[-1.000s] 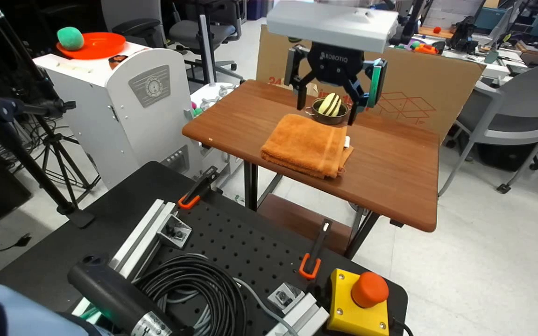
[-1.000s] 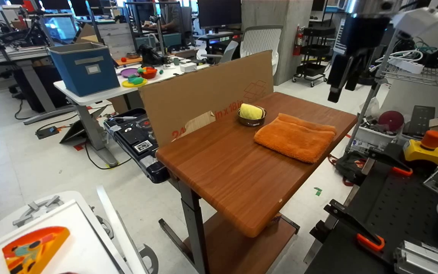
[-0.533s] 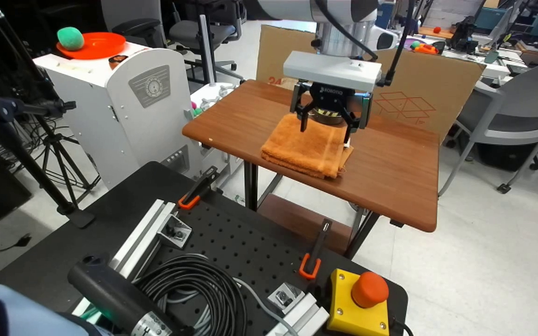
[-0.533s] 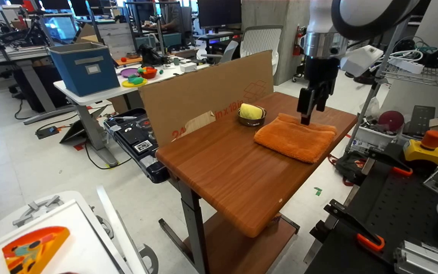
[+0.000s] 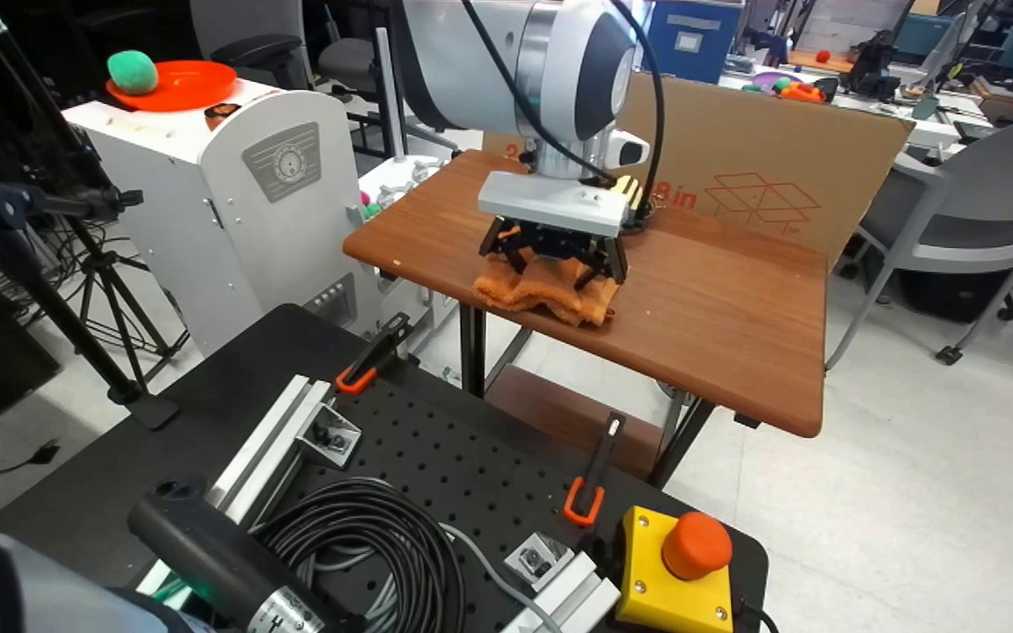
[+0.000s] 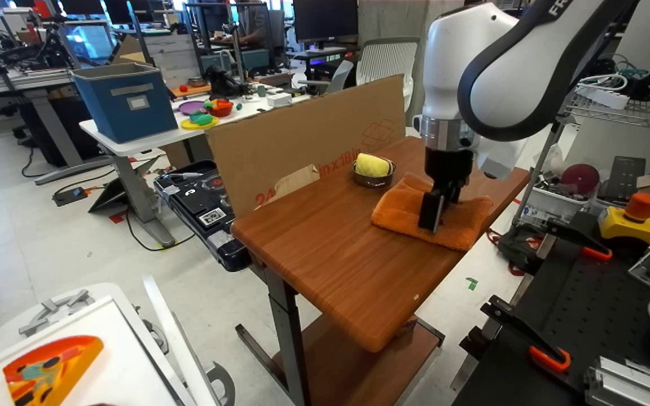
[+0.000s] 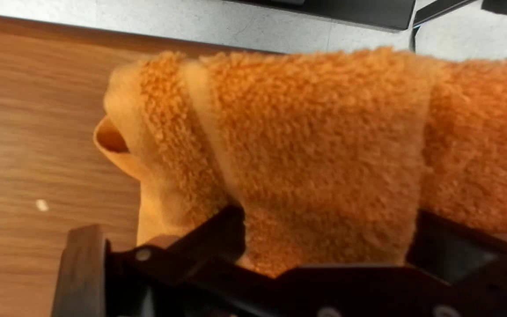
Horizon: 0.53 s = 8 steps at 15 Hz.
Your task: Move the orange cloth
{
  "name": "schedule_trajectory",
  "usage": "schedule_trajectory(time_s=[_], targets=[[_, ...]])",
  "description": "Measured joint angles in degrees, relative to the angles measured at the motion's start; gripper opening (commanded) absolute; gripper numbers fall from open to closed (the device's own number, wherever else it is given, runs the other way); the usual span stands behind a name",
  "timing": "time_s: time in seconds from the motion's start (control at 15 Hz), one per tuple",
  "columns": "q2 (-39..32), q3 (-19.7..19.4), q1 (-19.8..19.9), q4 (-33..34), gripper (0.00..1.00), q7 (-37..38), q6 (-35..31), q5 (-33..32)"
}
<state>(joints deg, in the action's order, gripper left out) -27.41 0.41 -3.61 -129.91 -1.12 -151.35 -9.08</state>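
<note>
The orange cloth lies folded and rumpled on the brown table, near the edge facing the black pegboard. It also shows in an exterior view and fills most of the wrist view. My gripper points down at the cloth; it also shows in an exterior view. In the wrist view the gripper has a finger on each side of a raised, bunched fold and is open. The fingertips are sunk in the fabric and hidden. The cloth still rests on the table.
A small dark bowl holding a yellow-and-black striped object stands behind the cloth. A cardboard panel stands along the table's far edge. A black pegboard with clamps and a yellow box with a red button is nearby.
My gripper has come down from above onto the cloth. The cloth has bunched up between the fingers and shifted slightly left in an exterior view.
</note>
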Motion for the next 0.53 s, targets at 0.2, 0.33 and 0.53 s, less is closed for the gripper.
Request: schedule_trajectory(time_s=[0.2, 0.33, 0.53], targets=[[0.37, 3.86, -0.21, -1.37, 1.0, -2.1, -1.71, 1.07], [0.69, 7.21, -0.38, -2.15, 1.0, -2.76, -2.28, 2.75], [0.68, 10.54, -2.15, -2.34, 1.0, -2.58, -2.57, 4.75]])
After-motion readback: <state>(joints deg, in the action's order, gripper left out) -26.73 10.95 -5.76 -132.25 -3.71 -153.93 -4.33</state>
